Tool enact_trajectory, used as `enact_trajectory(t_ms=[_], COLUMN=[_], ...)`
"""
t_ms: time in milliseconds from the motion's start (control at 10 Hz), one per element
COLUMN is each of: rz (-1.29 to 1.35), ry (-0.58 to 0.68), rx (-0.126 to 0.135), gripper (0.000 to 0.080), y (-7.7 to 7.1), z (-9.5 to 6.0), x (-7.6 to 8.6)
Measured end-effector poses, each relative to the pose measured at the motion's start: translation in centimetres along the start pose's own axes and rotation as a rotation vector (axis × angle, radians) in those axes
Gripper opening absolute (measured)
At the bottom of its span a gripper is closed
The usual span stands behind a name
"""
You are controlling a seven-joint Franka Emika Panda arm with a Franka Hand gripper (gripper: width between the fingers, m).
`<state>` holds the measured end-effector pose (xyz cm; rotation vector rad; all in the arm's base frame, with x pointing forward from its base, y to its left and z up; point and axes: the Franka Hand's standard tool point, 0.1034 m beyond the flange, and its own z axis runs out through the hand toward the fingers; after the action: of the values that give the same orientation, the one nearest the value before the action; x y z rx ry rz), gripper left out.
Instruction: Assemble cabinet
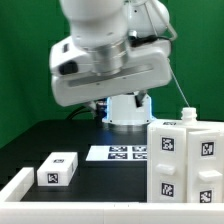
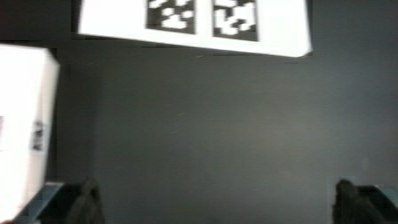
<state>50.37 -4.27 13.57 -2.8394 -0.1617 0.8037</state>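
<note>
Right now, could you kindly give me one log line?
gripper open, empty | cabinet on table, ungripped | marker board in wrist view

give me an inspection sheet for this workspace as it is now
surface: black table, matte and dark
job's things: cabinet, a white tagged body standing at the exterior view's right; small white tagged block at its left
clutter: a white piece at the exterior view's left; marker board lying flat mid-table
grippers: gripper open, nothing between its fingers
cables: thin pale cable running from the arm down toward the cabinet
surroundings: green backdrop
</note>
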Motion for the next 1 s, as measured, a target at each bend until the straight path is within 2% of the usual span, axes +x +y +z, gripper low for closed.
enact_trajectory(t_ms=[400,500,600,700,800,1000], rz=[-0.002,-0.051,-0.093,-0.116,-0.13,-0.144], ry=[-0.004,0.017,0.06,0.106,0.16,0.233], rx=[-0.002,-0.02,-0.058,-0.115,-0.148,-0.183], gripper=[0.0649,0.0649,0.0649,0.0649,0.0649,0.0649], y=[-0.3,0.4,2.3,4.4,5.5,7.2], z=[0.2,0.4,1.0,1.6,1.9,2.1], x=[0.1,0.5,1.1,1.5,1.8,2.3])
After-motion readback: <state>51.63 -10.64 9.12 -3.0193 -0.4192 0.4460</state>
